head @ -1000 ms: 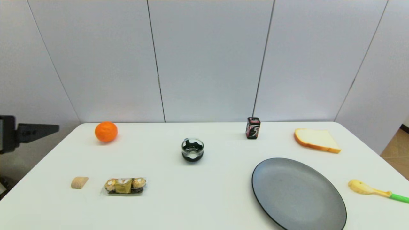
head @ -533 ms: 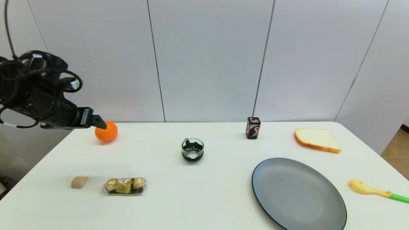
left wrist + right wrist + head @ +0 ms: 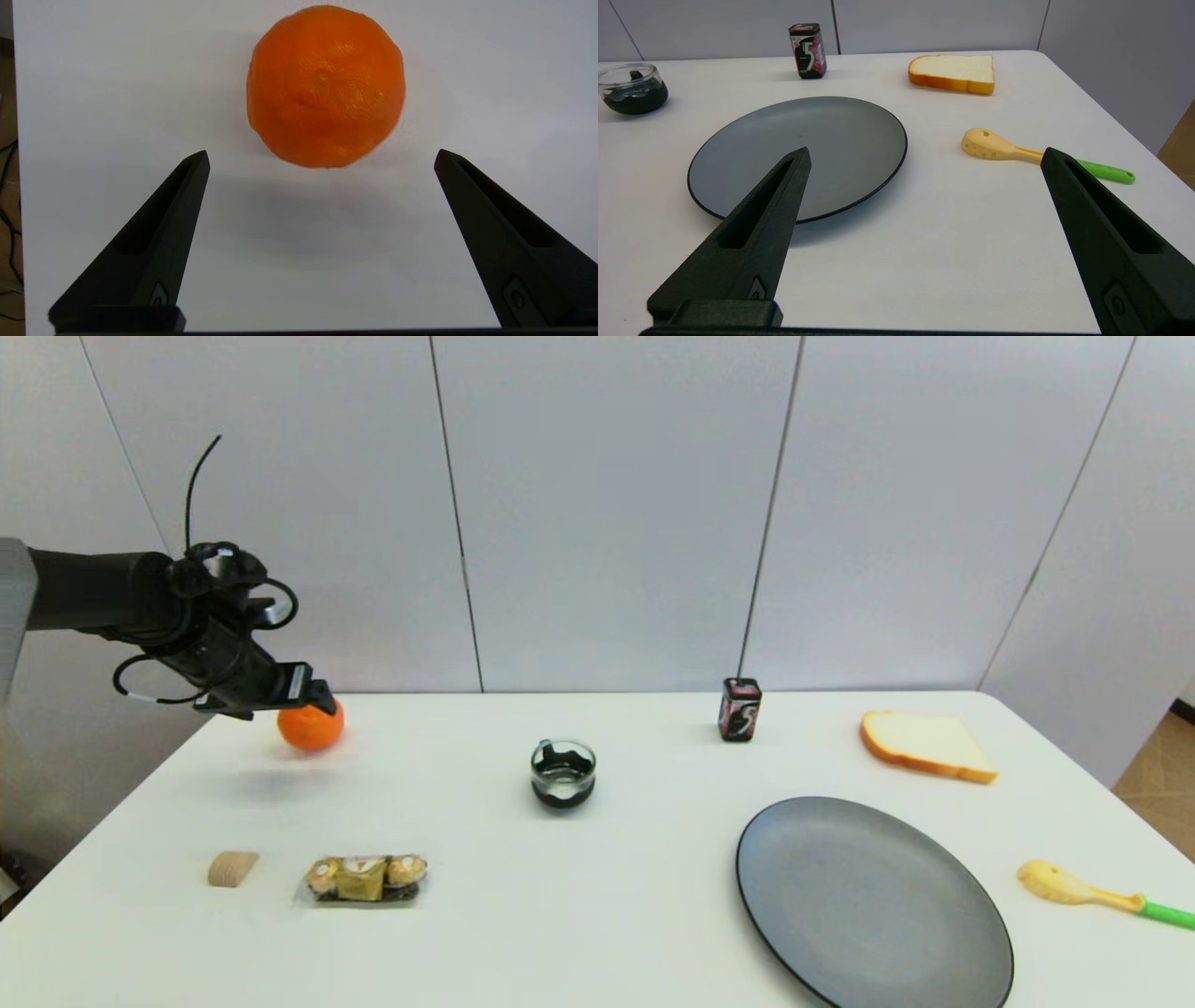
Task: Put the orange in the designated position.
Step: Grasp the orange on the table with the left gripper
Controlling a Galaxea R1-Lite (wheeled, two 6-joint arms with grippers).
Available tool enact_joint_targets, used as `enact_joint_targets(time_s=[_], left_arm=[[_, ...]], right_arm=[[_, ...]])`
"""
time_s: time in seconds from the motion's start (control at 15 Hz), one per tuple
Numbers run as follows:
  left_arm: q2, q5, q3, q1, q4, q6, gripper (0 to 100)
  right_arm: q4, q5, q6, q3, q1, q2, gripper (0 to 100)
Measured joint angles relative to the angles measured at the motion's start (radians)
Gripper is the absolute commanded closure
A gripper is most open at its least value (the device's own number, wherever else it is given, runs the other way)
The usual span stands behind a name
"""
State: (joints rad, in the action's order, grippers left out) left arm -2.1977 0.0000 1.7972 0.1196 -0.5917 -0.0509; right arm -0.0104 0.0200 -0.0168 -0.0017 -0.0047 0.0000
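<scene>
The orange (image 3: pixel 311 728) rests on the white table at the far left, near the back edge. My left gripper (image 3: pixel 313 696) hovers just above and slightly in front of it, not touching. In the left wrist view the orange (image 3: pixel 325 86) lies just beyond the two fingertips of the open left gripper (image 3: pixel 321 154), which holds nothing. My right gripper (image 3: pixel 924 150) is open and empty, low over the table's near right side, and is out of the head view. No mark on the tabletop shows the designated position.
A small glass cup (image 3: pixel 563 773) stands mid-table, and a gum box (image 3: pixel 739 709) and a bread slice (image 3: pixel 926 745) sit at the back right. A dark grey plate (image 3: pixel 873 905) and a yellow spoon (image 3: pixel 1092 893) lie front right. A chocolate pack (image 3: pixel 364 879) and a wooden piece (image 3: pixel 232 869) lie front left.
My left arm has swung in from the left edge and reached over the orange. The orange has not moved.
</scene>
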Motion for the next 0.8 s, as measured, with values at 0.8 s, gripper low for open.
enact_joint_targets(time_s=[0.8], left_arm=[[-0.069,0.007,0.109,-0.009,-0.03,0.007,0]], right_arm=[[0.0,0.0,0.0,0.0,0.0,0.0,0]])
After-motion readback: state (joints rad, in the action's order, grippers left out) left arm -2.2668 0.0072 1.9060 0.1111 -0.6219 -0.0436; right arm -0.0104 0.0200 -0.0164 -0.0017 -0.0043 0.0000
